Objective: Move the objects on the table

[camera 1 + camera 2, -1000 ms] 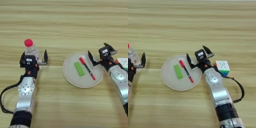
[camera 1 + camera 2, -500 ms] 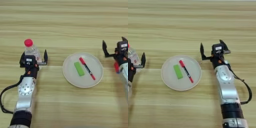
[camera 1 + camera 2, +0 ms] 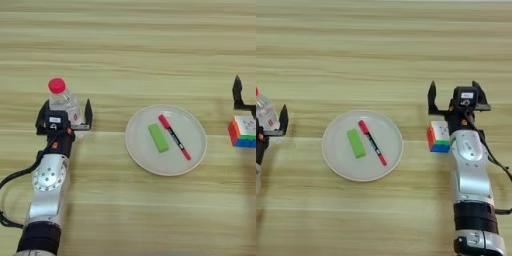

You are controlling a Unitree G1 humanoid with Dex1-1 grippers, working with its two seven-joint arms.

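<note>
Your right hand (image 3: 455,95) has swung from the plate (image 3: 192,159) to just beyond and right of the cube (image 3: 438,136), fingers apart; block (image 3: 158,137) and pen (image 3: 174,136) lie plated. Left hand (image 3: 64,108), spread, straddles the bottle (image 3: 62,99). Cube likely next.

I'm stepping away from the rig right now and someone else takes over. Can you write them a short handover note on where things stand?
Left gripper: open, fingers either side of the clear plastic bottle with red cap, which stands upright at the table's left.
Right gripper: open, just beyond and to the right of the multicoloured puzzle cube right of the plate; the cube lies on the table, not held.
Round beige plate: centre, holding the small green rectangular block and the thin red-and-black pen side by side.
Done: block and pen are on the plate.
Left: bottle and cube not yet gripped or moved.
</note>
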